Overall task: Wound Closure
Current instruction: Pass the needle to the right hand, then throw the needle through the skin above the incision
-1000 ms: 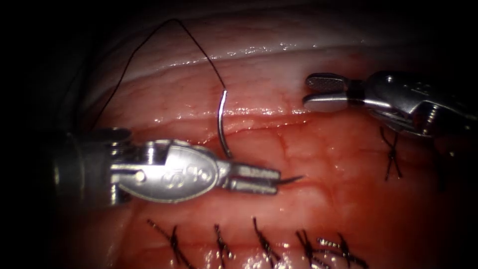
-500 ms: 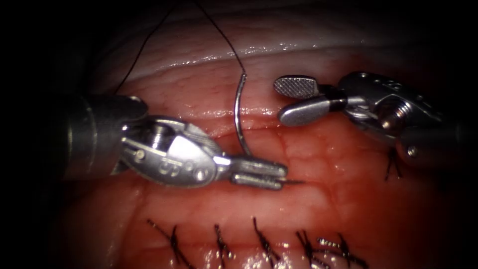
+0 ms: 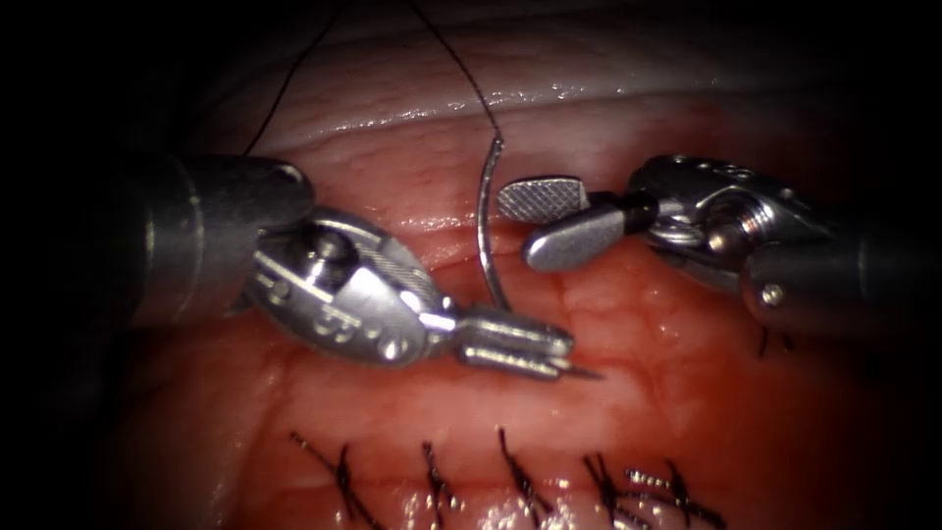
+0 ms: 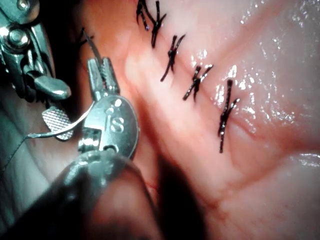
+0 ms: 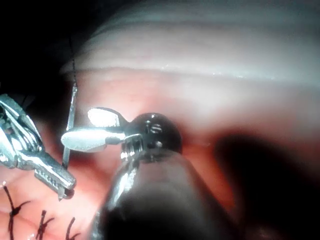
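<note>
Curved needle, centre of the endoscope frame: I see it standing clear of the tissue, its arc rising from my left tool, whose jaws are clamped on it close to the pointed end; the tip pokes out just right of the jaws. The blunt end points up, where the thread leaves it toward the upper left of the frame. My right tool enters from the right with its jaws parted, holding nothing, their tips just beside the needle's upper shaft. Along the lower edge of the frame runs a row of finished stitches. Red fluid sheens the tissue at lower right. In the left wrist view the left tool grips the needle.
</note>
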